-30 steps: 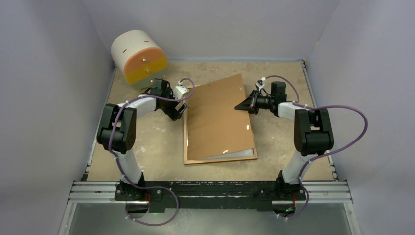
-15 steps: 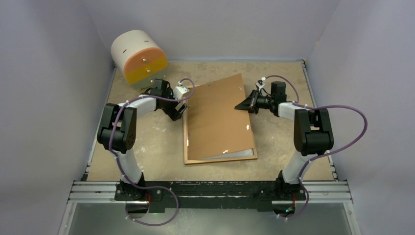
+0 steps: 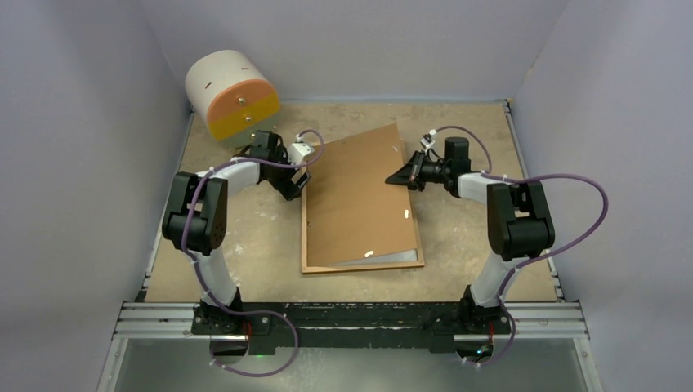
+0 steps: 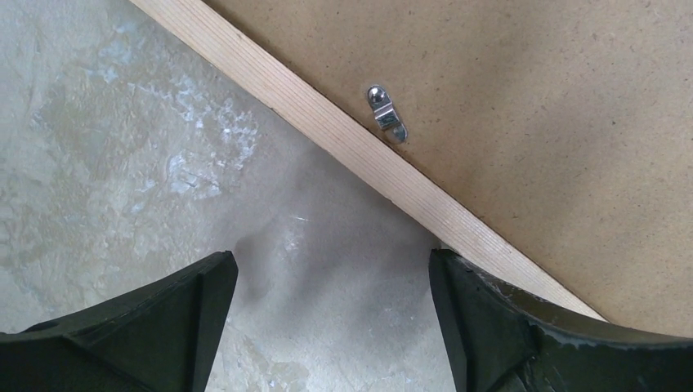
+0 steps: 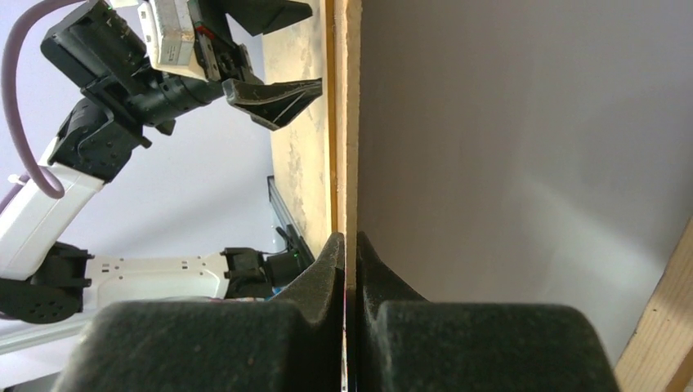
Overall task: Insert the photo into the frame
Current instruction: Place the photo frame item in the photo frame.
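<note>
The orange-brown wooden frame (image 3: 305,237) lies flat mid-table. The plain brown backing board (image 3: 359,196) rests on it, slanted, its right edge lifted. My right gripper (image 3: 394,177) is shut on that edge, the thin board pinched between its fingers (image 5: 346,241). A pale grey sheet (image 3: 391,257) shows under the board at the frame's near side; I cannot tell whether it is glass or the photo's white back. The photo's printed side is hidden. My left gripper (image 3: 297,189) is open and empty (image 4: 331,269) on the table beside the frame's left rail (image 4: 343,139).
A metal turn clip (image 4: 385,115) sits on the board next to the rail. A white and orange-yellow cylindrical object (image 3: 230,94) stands at the far left corner. Grey walls enclose the table on three sides.
The right gripper has moved left with the board's edge. The board and frame have shifted a little to the left. The left gripper has stayed almost still.
</note>
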Action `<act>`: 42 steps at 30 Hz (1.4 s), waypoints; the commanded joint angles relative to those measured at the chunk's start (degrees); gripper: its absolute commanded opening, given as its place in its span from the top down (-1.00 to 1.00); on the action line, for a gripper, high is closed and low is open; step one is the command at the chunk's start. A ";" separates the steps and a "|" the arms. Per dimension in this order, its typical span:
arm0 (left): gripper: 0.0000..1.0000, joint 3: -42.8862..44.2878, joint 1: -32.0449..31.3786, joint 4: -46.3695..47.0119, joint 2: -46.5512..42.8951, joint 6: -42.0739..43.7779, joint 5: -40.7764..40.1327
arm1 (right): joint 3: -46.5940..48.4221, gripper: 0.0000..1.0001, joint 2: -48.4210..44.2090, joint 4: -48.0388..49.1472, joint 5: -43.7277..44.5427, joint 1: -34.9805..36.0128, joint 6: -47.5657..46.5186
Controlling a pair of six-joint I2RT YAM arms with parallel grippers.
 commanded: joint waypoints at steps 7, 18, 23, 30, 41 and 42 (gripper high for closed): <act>-0.80 1.20 -0.29 -1.78 -1.39 2.95 -0.59 | -4.00 1.00 -1.36 2.04 7.93 7.01 0.68; -0.77 1.91 2.03 -5.62 -3.49 4.01 0.71 | 2.05 0.23 -2.66 -14.08 20.25 10.12 -8.80; -0.76 1.26 2.12 -5.65 -3.90 4.34 0.99 | 5.97 -0.12 -2.67 -21.41 27.29 11.84 -11.61; -0.76 1.13 2.28 -5.63 -3.97 4.66 0.64 | 10.21 -0.92 -3.64 -29.60 38.03 14.35 -14.05; -0.76 1.43 3.22 -6.31 -4.08 4.74 0.38 | 14.32 -0.98 -6.11 -37.43 47.33 15.05 -14.96; -0.77 1.58 3.24 -6.49 -4.15 4.69 0.37 | 14.44 -0.98 -6.46 -37.70 48.06 15.05 -15.32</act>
